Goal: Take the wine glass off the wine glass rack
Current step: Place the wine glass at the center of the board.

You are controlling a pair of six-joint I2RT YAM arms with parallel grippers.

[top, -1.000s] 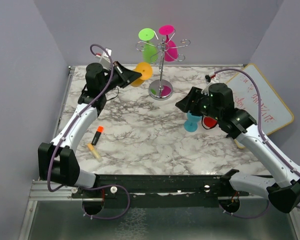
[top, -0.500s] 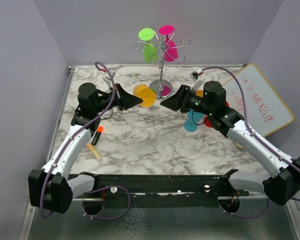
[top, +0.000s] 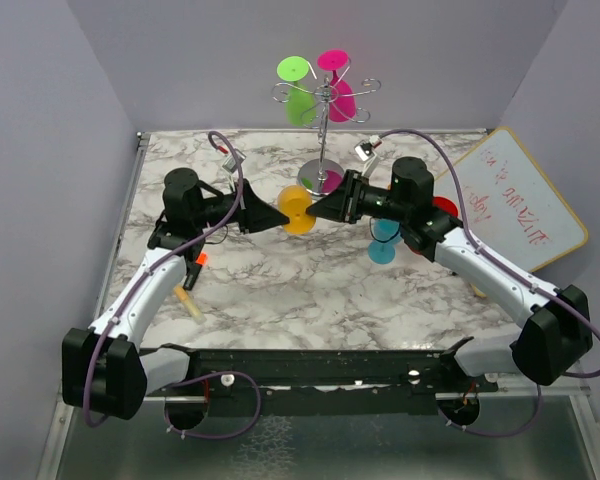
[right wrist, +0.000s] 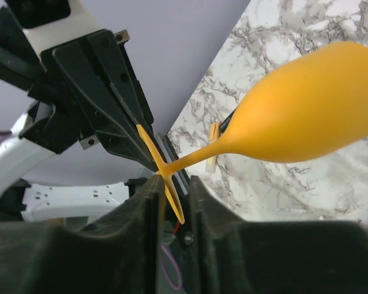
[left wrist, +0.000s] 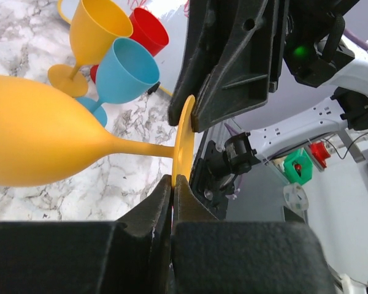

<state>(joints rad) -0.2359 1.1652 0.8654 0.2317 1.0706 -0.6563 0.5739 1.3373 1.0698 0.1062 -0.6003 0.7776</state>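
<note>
The silver wire wine glass rack (top: 323, 130) stands at the back centre with a green glass (top: 300, 100) and a pink glass (top: 340, 95) hanging on it. My left gripper (top: 280, 214) is shut on the lower rim of the foot of an orange wine glass (top: 298, 210), held sideways in front of the rack; in the left wrist view (left wrist: 173, 180) the bowl (left wrist: 43, 147) points left. My right gripper (top: 316, 208) faces it. In the right wrist view (right wrist: 173, 184) its fingers stand open on either side of the same foot (right wrist: 165, 171), with a gap showing.
A blue glass (top: 384, 243), a red glass (top: 435, 210) and another orange glass (left wrist: 98, 27) stand on the marble table at the right. A whiteboard (top: 525, 195) leans at the far right. An orange marker (top: 195, 265) and a yellow one (top: 190, 303) lie at the left.
My left gripper carried the orange glass from beside the rack towards the table's middle. My right arm swung left from the blue glass and now has its fingers around the glass's foot.
</note>
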